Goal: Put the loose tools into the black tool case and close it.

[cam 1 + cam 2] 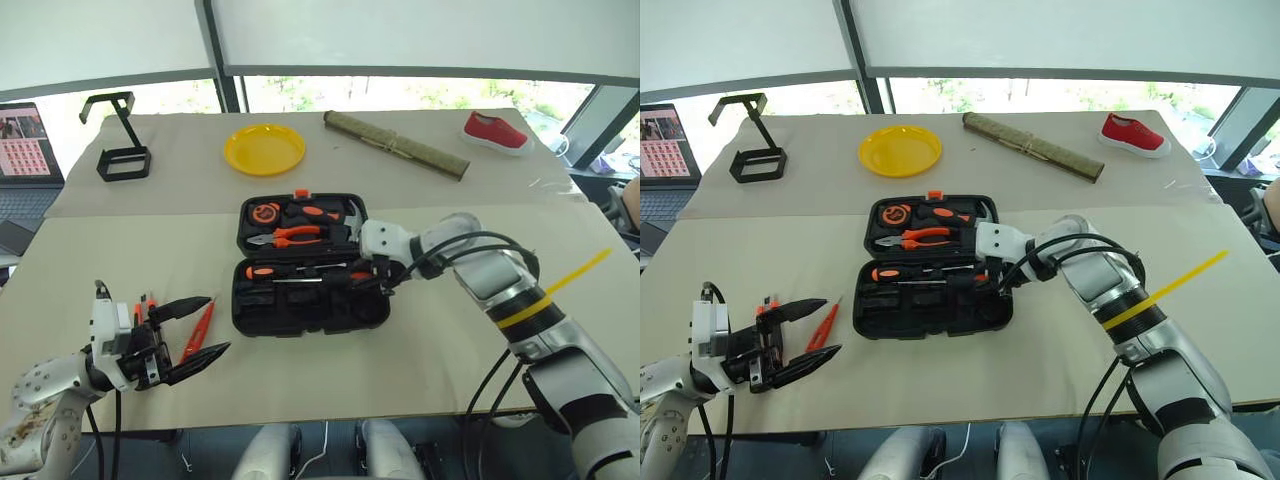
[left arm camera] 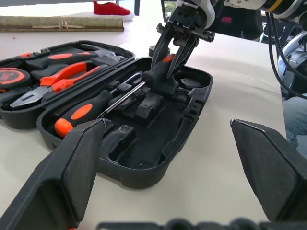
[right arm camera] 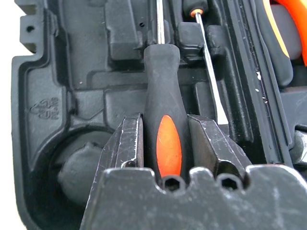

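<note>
Right pincer [image 3: 165,143] clamps my screwdriver [image 3: 162,96] over its slot in the case [image 2: 192,129] for seating; left pincer [image 1: 195,330] waits wide open, empty.

Left claw [image 1: 197,330] gapes wide — right claw [image 2: 175,44] clamped, angled downward.

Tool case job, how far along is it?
One screwdriver already lies in the open black tool case. The right gripper holds a second screwdriver over its slot. The tester screwdriver remains on the table beside the open left gripper; the case isn't closed.
</note>
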